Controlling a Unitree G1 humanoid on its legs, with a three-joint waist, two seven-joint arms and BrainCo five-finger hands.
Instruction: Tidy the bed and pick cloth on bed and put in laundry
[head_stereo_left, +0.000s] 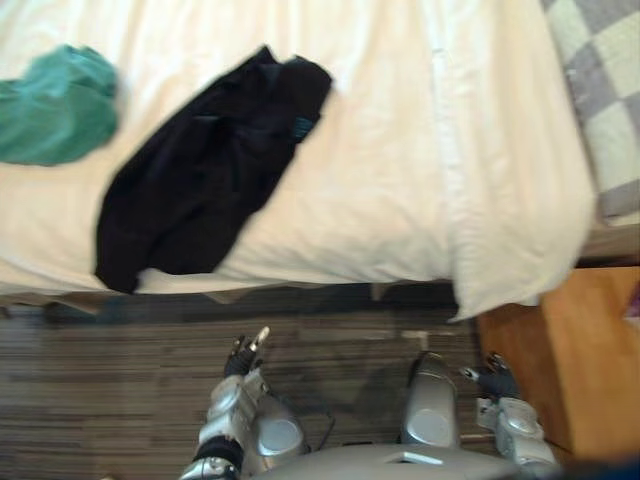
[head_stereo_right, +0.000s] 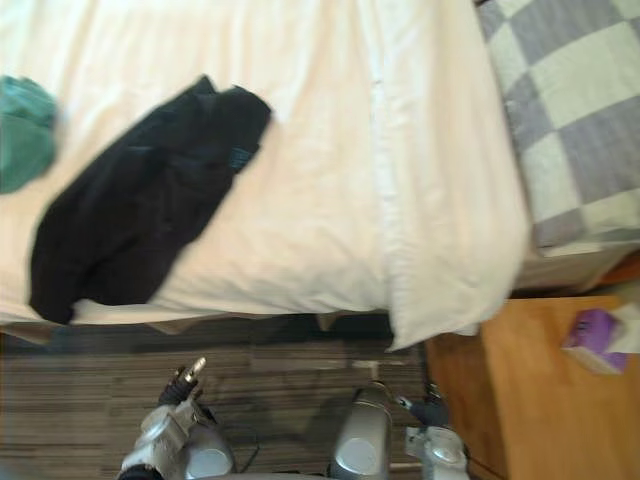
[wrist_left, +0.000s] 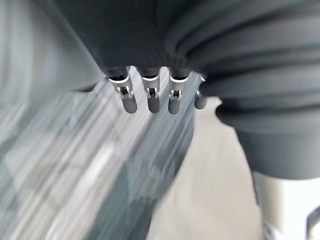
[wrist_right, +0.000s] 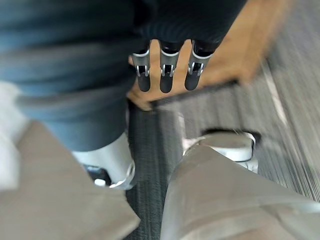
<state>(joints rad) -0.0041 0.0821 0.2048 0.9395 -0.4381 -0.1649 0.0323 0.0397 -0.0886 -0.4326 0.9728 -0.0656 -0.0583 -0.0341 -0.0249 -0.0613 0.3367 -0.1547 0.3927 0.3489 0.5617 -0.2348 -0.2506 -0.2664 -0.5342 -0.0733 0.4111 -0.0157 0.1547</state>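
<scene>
Your main target, the black garment (head_stereo_left: 205, 175), lies left of centre in the left eye view. It is a soft, crumpled, long shape that runs on a slant from the upper middle down to the near edge of the bed (head_stereo_left: 400, 150). A second piece, a bunched green cloth (head_stereo_left: 55, 105), sits in the upper left, apart from the black one. Both rest on a smooth cream-white cover with a raised seam down its right part. The cover's corner droops over the bed's edge at the lower right. A grey-and-white checked blanket (head_stereo_right: 570, 120) fills the upper right. Below it stands a wooden bedside table (head_stereo_right: 540, 400) with a small purple box (head_stereo_right: 592, 340) on it. Striped grey carpet (head_stereo_left: 100, 380) runs along the bottom.

Your left hand (head_stereo_left: 245, 352) hangs low over the carpet, its fingers (wrist_left: 150, 97) straight, side by side and holding nothing. Your right hand (head_stereo_left: 492, 378) hangs at the lower right beside the table, its fingers (wrist_right: 167, 75) likewise straight and empty.
</scene>
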